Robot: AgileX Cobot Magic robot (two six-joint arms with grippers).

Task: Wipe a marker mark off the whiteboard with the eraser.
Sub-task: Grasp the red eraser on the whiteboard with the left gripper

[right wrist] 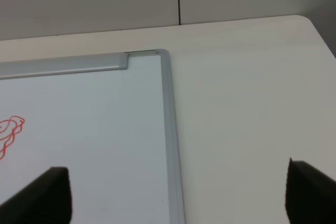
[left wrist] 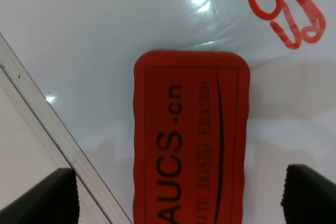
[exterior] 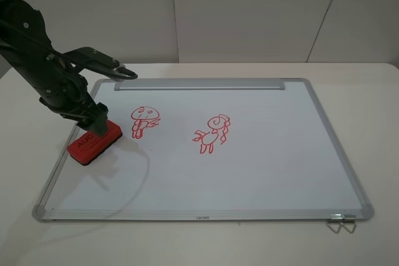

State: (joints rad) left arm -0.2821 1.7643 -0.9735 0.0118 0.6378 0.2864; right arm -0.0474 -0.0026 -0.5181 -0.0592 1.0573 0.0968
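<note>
While the left tool [exterior: 93, 119] stood low over the whiteboard [exterior: 280, 154] with its two dark fingers spread wide, the eraser [exterior: 93, 143] lay flat on the board between them. Bare board showed on either side of it in the left wrist view, and neither finger touched it. The marker mark [exterior: 145, 121] sat just beyond the eraser's far end, apart from it, on the side away from the board's near frame edge.

The eraser [left wrist: 191, 135] was a red rectangular block with rounded corners, dark "AUCS" lettering face up and smaller print beside it. The mark was a small red line figure with a wide cap-like head and two legs. A second red doodle [exterior: 213, 133] with a curly head stood farther off, toward the middle of the board.

From the left wrist view only the lower loops of the mark [left wrist: 283, 9] showed, and the eraser's near end was cut off. Its underside was hidden.

The right tool [right wrist: 181, 192] hung with its fingers well apart and nothing between them, facing the board's far corner and the pale surface [right wrist: 252, 103]. Only a scrap of red line [right wrist: 10, 135] reached that view, too cut off to identify.
</note>
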